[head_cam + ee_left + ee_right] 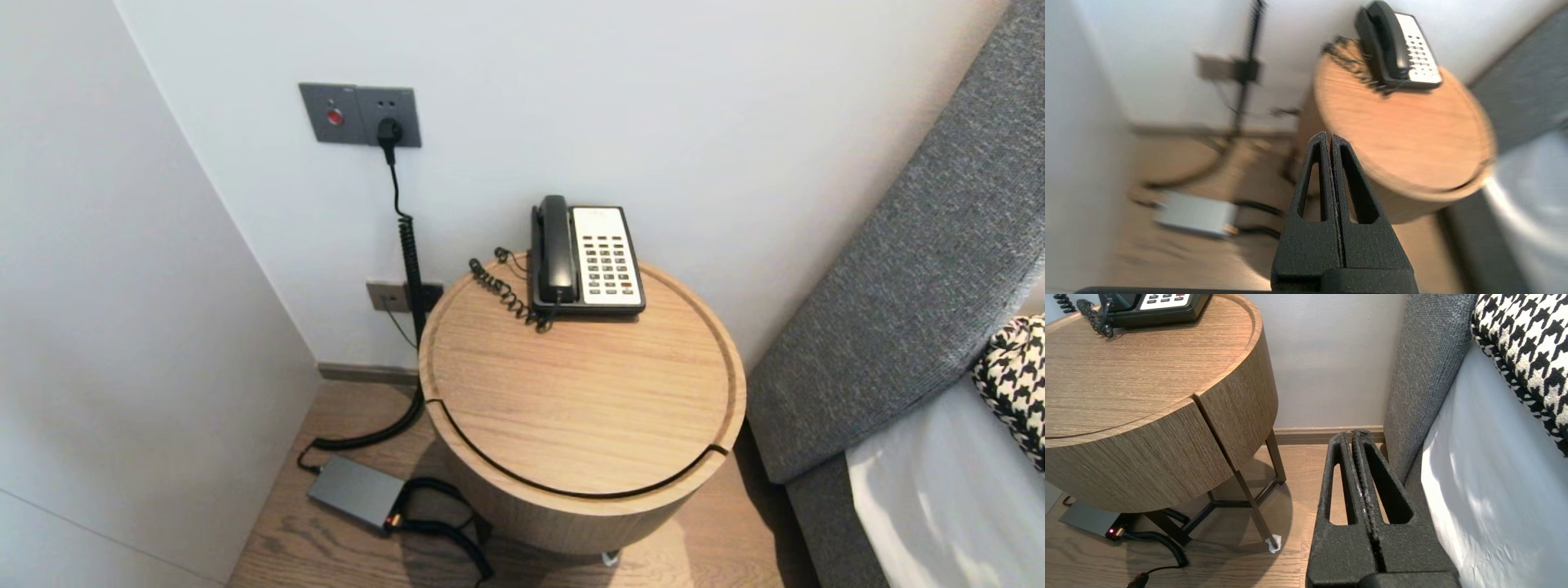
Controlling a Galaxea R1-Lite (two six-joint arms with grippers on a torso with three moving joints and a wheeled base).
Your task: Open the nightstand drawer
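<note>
A black and white desk telephone (pixel 586 257) stands at the back of a round wooden side table (pixel 588 408), its handset in the cradle and its coiled cord (pixel 506 296) lying to its left. Neither arm shows in the head view. My left gripper (pixel 1328 138) is shut and empty, hanging in the air before the table's near left edge (pixel 1404 134), with the telephone (pixel 1398 51) farther off. My right gripper (pixel 1352 435) is shut and empty, in the air before the gap between the table's side (pixel 1167 428) and the grey bed frame (pixel 1421 375).
A grey power brick (pixel 357 492) with black cables lies on the wooden floor left of the table. A plug sits in the wall socket (pixel 361 114). The grey bed frame (pixel 914 261), white sheet (pixel 947 490) and houndstooth pillow (pixel 1016 380) fill the right side.
</note>
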